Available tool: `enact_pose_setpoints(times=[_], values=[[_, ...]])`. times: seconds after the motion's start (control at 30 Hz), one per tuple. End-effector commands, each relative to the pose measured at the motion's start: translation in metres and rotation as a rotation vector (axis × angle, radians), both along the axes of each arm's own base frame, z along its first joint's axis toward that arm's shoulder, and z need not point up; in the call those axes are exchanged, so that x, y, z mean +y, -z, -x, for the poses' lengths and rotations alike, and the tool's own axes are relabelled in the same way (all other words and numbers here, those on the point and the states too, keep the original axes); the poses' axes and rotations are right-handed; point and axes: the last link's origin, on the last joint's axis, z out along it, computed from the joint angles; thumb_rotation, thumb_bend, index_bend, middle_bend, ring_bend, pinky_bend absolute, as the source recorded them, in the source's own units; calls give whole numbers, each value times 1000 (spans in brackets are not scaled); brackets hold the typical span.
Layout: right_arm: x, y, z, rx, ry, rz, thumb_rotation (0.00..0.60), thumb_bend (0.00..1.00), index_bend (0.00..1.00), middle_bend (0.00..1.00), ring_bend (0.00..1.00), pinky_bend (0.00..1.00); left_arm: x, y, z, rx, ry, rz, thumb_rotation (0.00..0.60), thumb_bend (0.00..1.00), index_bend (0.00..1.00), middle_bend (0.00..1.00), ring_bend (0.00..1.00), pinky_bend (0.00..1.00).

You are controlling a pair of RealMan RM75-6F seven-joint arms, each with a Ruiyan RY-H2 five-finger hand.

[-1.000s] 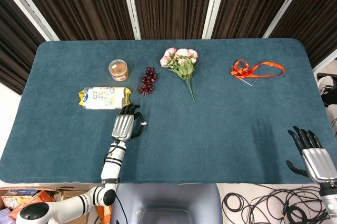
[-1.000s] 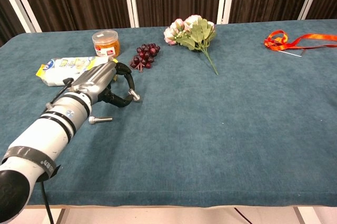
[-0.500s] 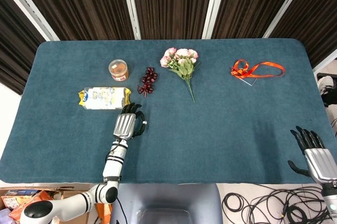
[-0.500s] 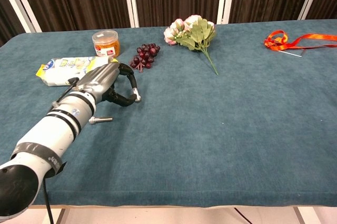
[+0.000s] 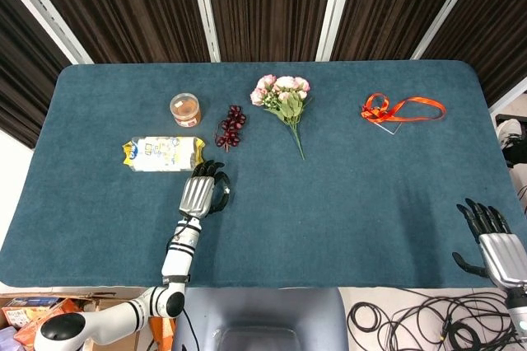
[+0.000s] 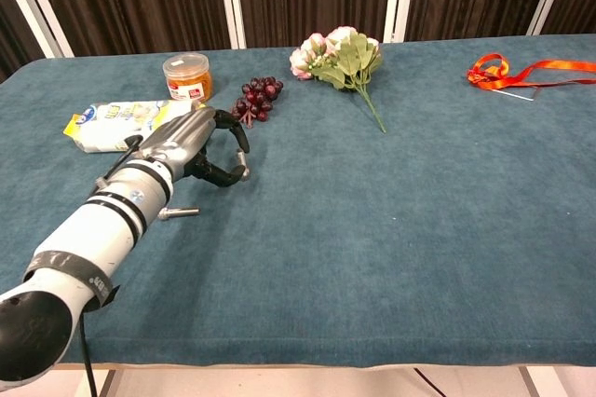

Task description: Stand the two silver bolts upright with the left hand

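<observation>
Teal table (image 6: pixel 391 229): left hand (image 6: pixel 191 141) open around a standing bolt (image 6: pixel 240 172); grapes (image 6: pixel 253 99) just beyond.

Things spread over the worktop (image 6: pixel 391 257), most along its far half.

Far left: jar (image 5: pixel 185 109), with the packet (image 5: pixel 163 153) nearer and the grapes (image 5: pixel 231 127) to its right; flowers (image 5: pixel 282 97) mid-back, ribbon (image 5: pixel 401 109) far right. The left robot hand (image 6: pixel 191 141) sits just before the packet, one bolt (image 6: pixel 241 171) at its fingertips, another bolt (image 6: pixel 178 213) lying beside its wrist. The right robot hand (image 5: pixel 494 244) is off the near right corner.

White arm (image 6: pixel 93 229), black bands; silver hands (black fingers).
</observation>
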Motion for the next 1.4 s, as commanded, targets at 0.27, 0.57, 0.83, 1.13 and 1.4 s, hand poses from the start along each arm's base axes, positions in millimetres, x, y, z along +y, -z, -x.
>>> enact_pose_setpoints(times=[0.27, 0.57, 0.83, 1.13, 1.4], values=[[2, 0, -2, 3, -11, 6, 600, 209, 0, 0, 0, 0, -38, -27, 15, 27, 103, -32, 600, 375, 428, 195, 98, 121], [2, 7, -4, 15, -13, -22, 600, 209, 0, 0, 0, 0, -68, -32, 35, 168, 79, 13, 600, 379, 442, 168, 72, 113], [0, 9, -6, 6, -24, -40, 600, 209, 0, 0, 0, 0, -61, -25, 53, 217, 4, 24, 600, 376, 441, 167, 71, 109], [0, 10, -6, 5, -26, -38, 600, 210, 0, 0, 0, 0, -57, -21, 58, 227, -20, 29, 600, 385, 493, 168, 71, 109], [0, 12, -5, 15, -12, -49, 600, 210, 0, 0, 0, 0, -57, -17, 55, 220, -17, 40, 600, 381, 503, 168, 72, 109]])
